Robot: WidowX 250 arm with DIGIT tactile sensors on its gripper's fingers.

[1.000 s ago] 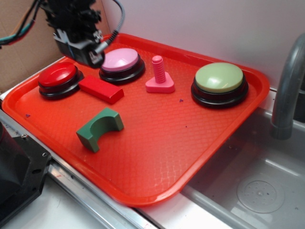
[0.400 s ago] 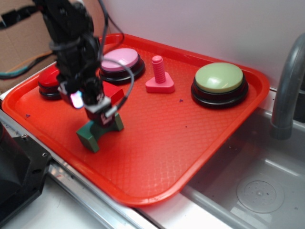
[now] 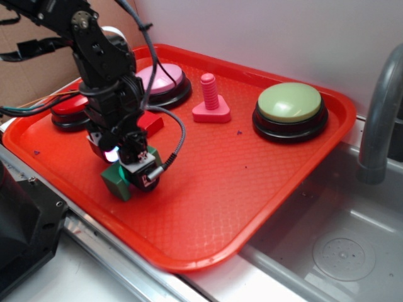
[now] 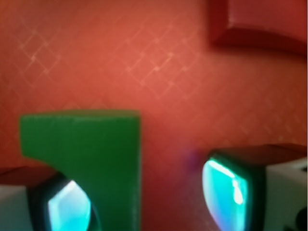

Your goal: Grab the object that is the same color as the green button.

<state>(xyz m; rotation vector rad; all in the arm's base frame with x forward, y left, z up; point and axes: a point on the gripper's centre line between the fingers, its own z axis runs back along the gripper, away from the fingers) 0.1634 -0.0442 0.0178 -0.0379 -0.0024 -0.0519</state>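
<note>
The object, a small dark green block (image 3: 116,180) with an arch cut-out, lies near the front left of the red tray (image 3: 239,189). My gripper (image 3: 140,175) is down over it and hides most of it. In the wrist view the green block (image 4: 91,144) sits between the jaws, which stand apart. The left fingertip (image 4: 67,209) is at the block's arch, and a strip of bare tray separates the block from the right fingertip (image 4: 226,192). My gripper (image 4: 149,202) is open. The pale green button (image 3: 289,102) stands at the tray's back right.
A flat red block (image 3: 150,121) lies just behind my gripper, and it also shows as the red block (image 4: 260,24) in the wrist view. Behind stand a red button (image 3: 66,107), a pink button (image 3: 165,77) and a pink bolt (image 3: 210,100). A faucet (image 3: 378,126) and sink (image 3: 340,239) are on the right.
My arm has come almost straight down onto the green block. The block has stayed in place.
</note>
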